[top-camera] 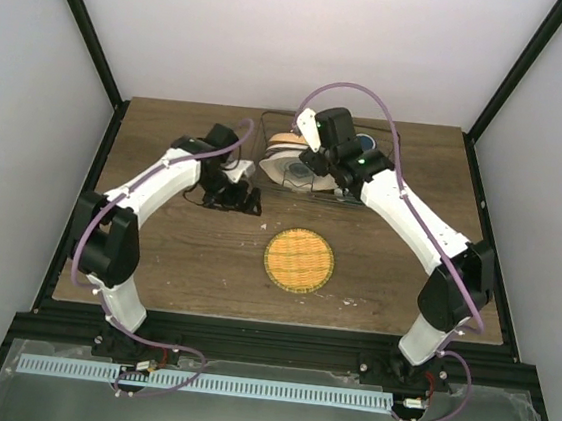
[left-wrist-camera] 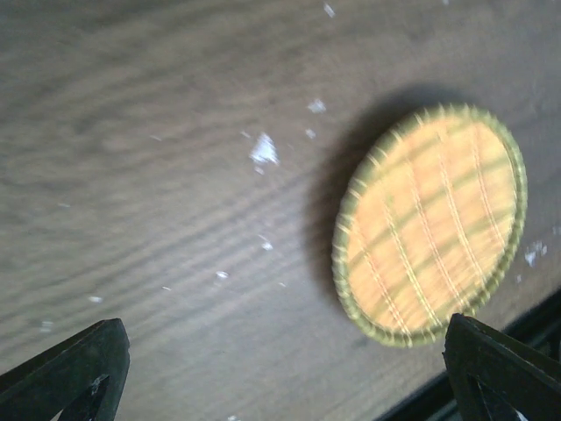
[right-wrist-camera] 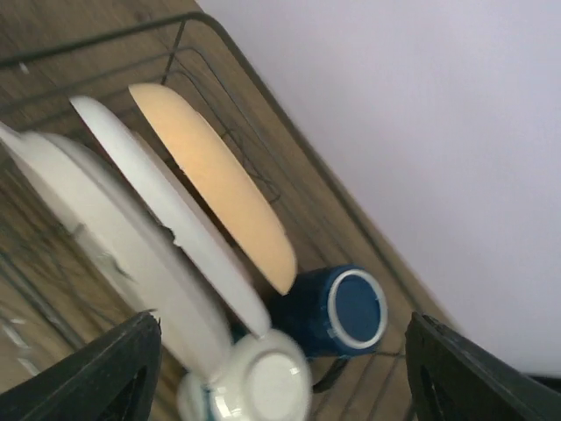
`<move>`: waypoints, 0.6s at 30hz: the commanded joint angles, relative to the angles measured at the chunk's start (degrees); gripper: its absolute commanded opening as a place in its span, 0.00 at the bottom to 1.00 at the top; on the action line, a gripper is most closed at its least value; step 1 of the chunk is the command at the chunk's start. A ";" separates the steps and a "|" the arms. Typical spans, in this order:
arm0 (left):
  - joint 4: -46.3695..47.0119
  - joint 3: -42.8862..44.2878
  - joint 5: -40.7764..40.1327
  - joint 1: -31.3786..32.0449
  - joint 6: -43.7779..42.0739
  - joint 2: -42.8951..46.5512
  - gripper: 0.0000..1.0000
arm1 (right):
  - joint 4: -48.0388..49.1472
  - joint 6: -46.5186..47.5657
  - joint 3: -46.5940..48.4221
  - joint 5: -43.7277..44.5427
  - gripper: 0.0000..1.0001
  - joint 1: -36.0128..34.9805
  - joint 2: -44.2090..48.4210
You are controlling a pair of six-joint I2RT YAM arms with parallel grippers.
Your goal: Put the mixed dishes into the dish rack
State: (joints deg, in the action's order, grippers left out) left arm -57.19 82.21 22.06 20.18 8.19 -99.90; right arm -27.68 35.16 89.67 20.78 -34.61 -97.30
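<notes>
The dark wire dish rack [top-camera: 262, 158] stands at the back middle of the table. In it stand a pale orange plate [right-wrist-camera: 215, 184] and two cream-white plates [right-wrist-camera: 158, 206], all on edge. A dark blue mug [right-wrist-camera: 337, 311] stands upside down there, with a small white-and-blue bowl [right-wrist-camera: 263, 381] upside down beside it. My right gripper [right-wrist-camera: 285, 377] is open and empty just above the bowl and mug. A flat woven orange-yellow round plate [top-camera: 299, 260] with a green rim lies on the table. My left gripper [left-wrist-camera: 280, 386] is open and empty, to the left of the rack.
The rack's wire rim [right-wrist-camera: 202, 17] runs close to the back wall. Black frame posts stand at the table's corners. White specks [left-wrist-camera: 263, 149] dot the wood near the woven plate [left-wrist-camera: 429, 224].
</notes>
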 commanded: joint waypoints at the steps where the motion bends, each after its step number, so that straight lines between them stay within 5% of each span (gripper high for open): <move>1: -5.21 0.61 0.10 4.59 -4.04 -1.62 1.00 | -12.94 -24.34 2.96 -4.79 0.77 1.32 1.43; 8: -5.15 0.99 -3.29 8.92 -4.23 -5.33 1.00 | -18.42 -42.24 -0.51 -9.40 0.77 6.31 3.60; 18: 1.17 0.96 -3.29 12.99 -1.69 -11.09 1.00 | -23.84 -50.02 -3.29 -6.66 0.78 8.77 9.14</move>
State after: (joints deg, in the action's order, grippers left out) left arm -58.59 82.35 18.96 30.94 5.89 -108.25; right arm -48.69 -9.43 87.05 13.47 -26.65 -92.75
